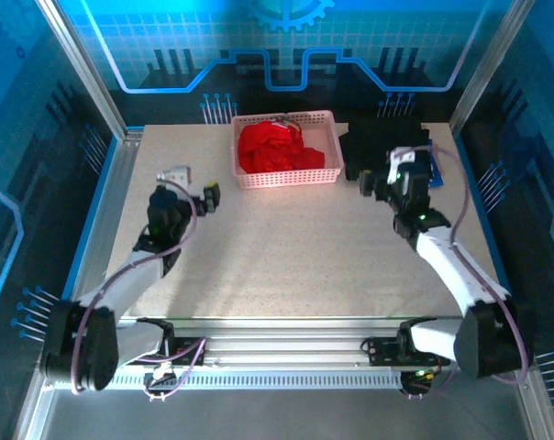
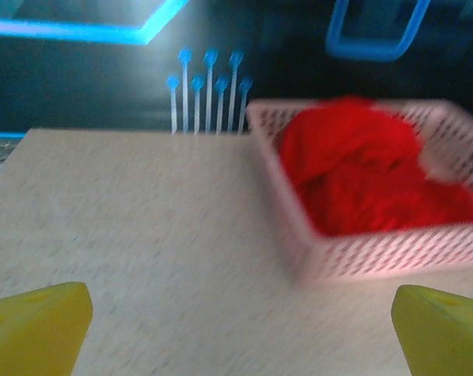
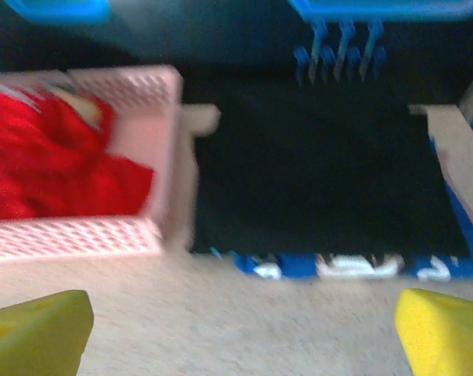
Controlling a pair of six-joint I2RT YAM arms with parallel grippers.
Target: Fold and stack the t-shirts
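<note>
While the left gripper (image 2: 242, 313) and right gripper (image 3: 244, 313) are held spread and empty, the speckled beige table (image 1: 286, 247) is enclosed by blue-lit panels (image 1: 167, 37).

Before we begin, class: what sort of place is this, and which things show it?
Probably a robotics test cell, not a home: a left arm and right arm bolted to a table, an aluminium frame, and wall panels printed with blue circuit patterns.

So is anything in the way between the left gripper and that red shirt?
Only the near wall of the pink basket: the red t-shirt lies crumpled inside it. Nothing else sits on the table between it and the open left gripper, which likely must reach over the rim.
</note>
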